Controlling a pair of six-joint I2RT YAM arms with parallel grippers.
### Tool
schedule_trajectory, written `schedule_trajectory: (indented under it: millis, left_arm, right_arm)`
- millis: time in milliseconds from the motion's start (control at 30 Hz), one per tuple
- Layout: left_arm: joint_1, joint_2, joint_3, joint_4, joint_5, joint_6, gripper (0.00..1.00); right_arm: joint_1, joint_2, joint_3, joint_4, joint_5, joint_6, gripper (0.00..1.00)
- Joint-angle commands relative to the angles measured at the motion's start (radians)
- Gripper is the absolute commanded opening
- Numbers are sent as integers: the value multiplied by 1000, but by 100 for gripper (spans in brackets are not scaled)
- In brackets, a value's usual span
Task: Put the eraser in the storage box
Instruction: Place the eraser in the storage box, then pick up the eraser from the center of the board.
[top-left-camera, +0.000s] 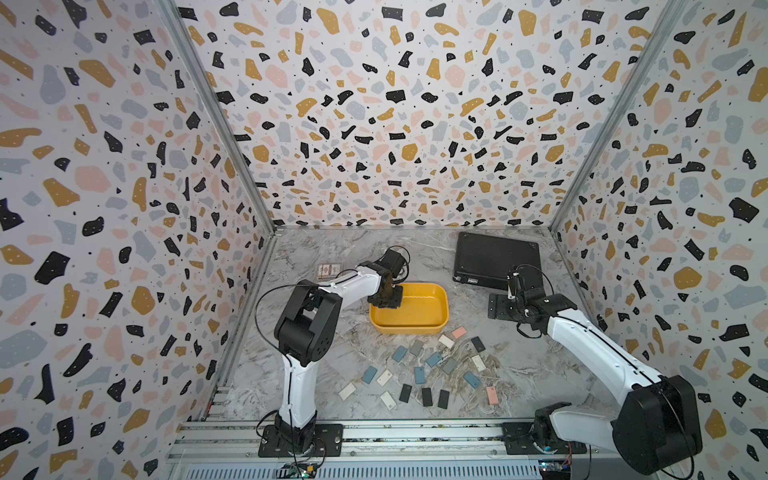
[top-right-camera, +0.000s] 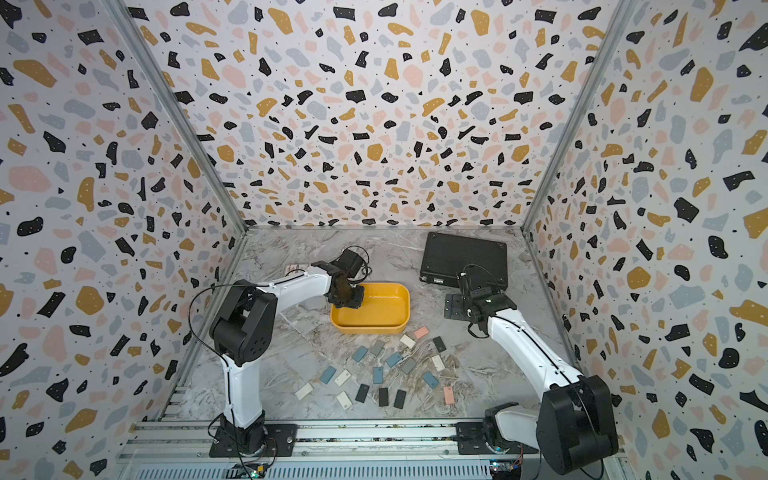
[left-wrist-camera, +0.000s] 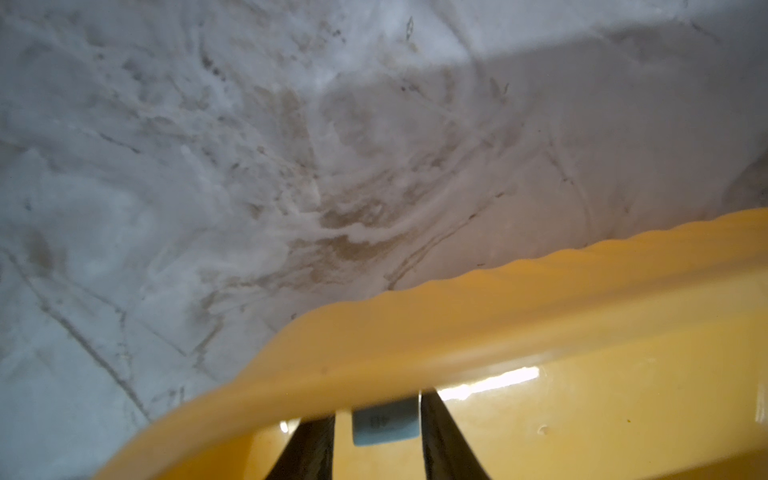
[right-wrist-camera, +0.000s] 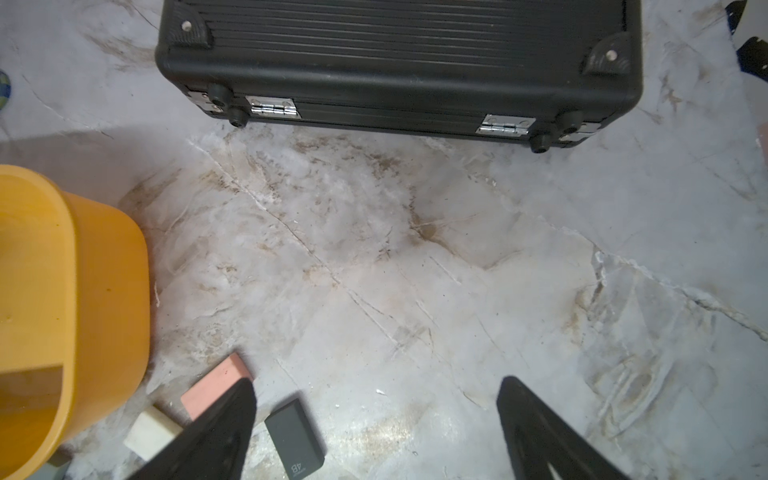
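Observation:
In the left wrist view a pale blue eraser (left-wrist-camera: 384, 424) sits between the fingers of my left gripper (left-wrist-camera: 376, 409), low inside the storage box (left-wrist-camera: 498, 303). It rests against one finger, with a gap to the other, so the jaws stand slightly apart. In both top views the left gripper (top-left-camera: 386, 301) (top-right-camera: 349, 300) dips into the far left corner of the yellow storage box (top-left-camera: 405, 328) (top-right-camera: 368, 328). My right gripper (top-left-camera: 496, 307) (right-wrist-camera: 376, 382) hovers open over bare table to the right of the box, holding nothing.
Several loose erasers (top-left-camera: 432, 359) in blue, grey, black, white and pink lie scattered in front of the box. A dark grey eraser (right-wrist-camera: 295, 438) and a pink one (right-wrist-camera: 216, 384) lie by the right fingers. A black case (top-left-camera: 496, 257) stands at the back right, a card pack (top-left-camera: 328, 270) at the back left.

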Motion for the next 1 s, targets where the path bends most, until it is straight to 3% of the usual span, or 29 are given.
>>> schedule_trajectory:
  millis: [0, 267, 500, 767, 967]
  left_arm:
    - [4, -13, 29, -24, -3, 5, 41]
    - [-9, -144, 31, -49, -29, 5, 65]
    - [-24, -434, -26, -115, -65, 42, 76]
    - [-66, -806, -305, -248, -72, 78, 82]
    - [-162, -880, -500, -315, -110, -41, 82]
  right_arm:
    - [7, -14, -7, 2, 2, 9, 93]
    - [9, -31, -5, -5, 8, 5, 93]
    - [16, -41, -13, 0, 5, 6, 94]
    - [38, -45, -19, 2, 6, 4, 93]
    - [62, -30, -30, 4, 8, 6, 93]
